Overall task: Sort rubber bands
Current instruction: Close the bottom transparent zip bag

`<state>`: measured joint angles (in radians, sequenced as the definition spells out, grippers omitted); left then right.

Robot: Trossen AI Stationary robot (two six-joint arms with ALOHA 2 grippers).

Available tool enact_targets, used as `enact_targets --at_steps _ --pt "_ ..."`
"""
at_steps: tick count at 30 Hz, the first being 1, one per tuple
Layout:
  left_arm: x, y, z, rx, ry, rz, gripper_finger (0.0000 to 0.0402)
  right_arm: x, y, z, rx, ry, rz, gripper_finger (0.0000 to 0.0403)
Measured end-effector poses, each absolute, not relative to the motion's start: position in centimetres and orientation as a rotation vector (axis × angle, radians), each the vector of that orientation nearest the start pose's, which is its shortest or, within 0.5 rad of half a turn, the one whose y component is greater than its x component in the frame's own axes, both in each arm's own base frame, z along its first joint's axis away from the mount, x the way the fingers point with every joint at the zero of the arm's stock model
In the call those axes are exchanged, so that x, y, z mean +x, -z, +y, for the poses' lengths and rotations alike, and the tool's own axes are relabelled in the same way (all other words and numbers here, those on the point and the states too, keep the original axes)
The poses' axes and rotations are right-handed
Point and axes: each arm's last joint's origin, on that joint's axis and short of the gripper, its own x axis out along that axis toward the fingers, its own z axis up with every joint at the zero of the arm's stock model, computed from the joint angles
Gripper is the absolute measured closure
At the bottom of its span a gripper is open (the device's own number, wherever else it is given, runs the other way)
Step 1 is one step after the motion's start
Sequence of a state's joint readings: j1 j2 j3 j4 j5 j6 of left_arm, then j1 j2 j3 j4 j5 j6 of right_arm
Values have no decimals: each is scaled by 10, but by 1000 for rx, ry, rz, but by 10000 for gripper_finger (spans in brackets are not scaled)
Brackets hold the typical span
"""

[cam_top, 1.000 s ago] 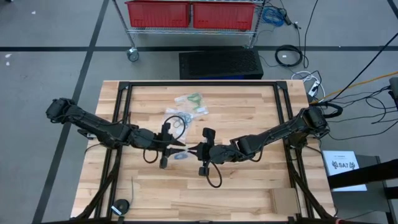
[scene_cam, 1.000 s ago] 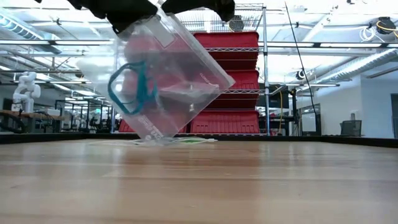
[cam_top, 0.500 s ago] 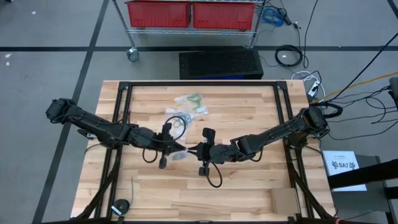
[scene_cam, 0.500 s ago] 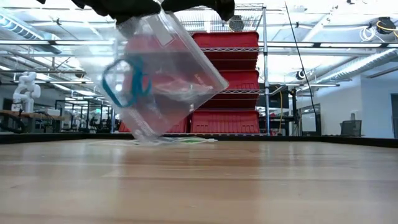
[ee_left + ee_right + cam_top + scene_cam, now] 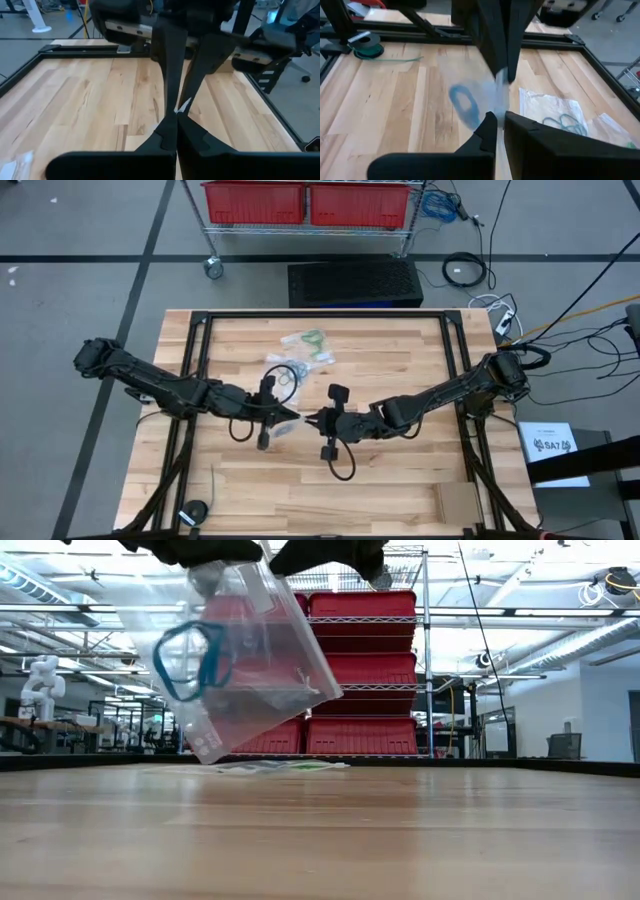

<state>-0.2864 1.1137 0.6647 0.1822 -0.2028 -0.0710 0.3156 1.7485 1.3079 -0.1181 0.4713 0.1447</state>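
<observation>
A clear zip bag (image 5: 260, 670) hangs over the table's middle with a cluster of blue rubber bands (image 5: 190, 660) inside. My left gripper (image 5: 293, 418) and my right gripper (image 5: 312, 420) meet tip to tip above it, both shut on its top. The right wrist view shows the bag (image 5: 480, 95) and its bands (image 5: 462, 102) below the fingers. Two more clear bags lie flat on the far half of the table: one with light green bands (image 5: 308, 340), one with dark bands (image 5: 285, 375). My left gripper pinches the bag's top edge (image 5: 182, 106) between its two fingers, coming from the table's left and slanting a little downward. The bag hangs below the fingers, tilted, clear of the table. My right gripper pinches the same top edge (image 5: 500, 95) from the opposite side, coming from the table's right and slanting downward. The bag hangs between the two grippers, its lower corner (image 5: 205, 752) above the wood.
Black cable loops (image 5: 340, 465) hang under the wrists. A dark round coil (image 5: 195, 510) lies at the near left corner. Black frame rails (image 5: 195, 370) run along the table's left, right and far sides. Bare wood lies near the front edge.
My left gripper has shut on the bag's top edge without shifting its place. The bag has swung under the grippers: its lower corner has moved sideways and a little up, and the blue bands inside have shifted with it.
</observation>
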Motion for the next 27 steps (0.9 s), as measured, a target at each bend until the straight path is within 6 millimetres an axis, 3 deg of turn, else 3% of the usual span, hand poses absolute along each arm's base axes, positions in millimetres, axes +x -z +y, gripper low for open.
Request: enact_targets --at_steps 27 --pt "214 -288 -58 -7 84 152 401 363 -243 105 -36 254 728 402"
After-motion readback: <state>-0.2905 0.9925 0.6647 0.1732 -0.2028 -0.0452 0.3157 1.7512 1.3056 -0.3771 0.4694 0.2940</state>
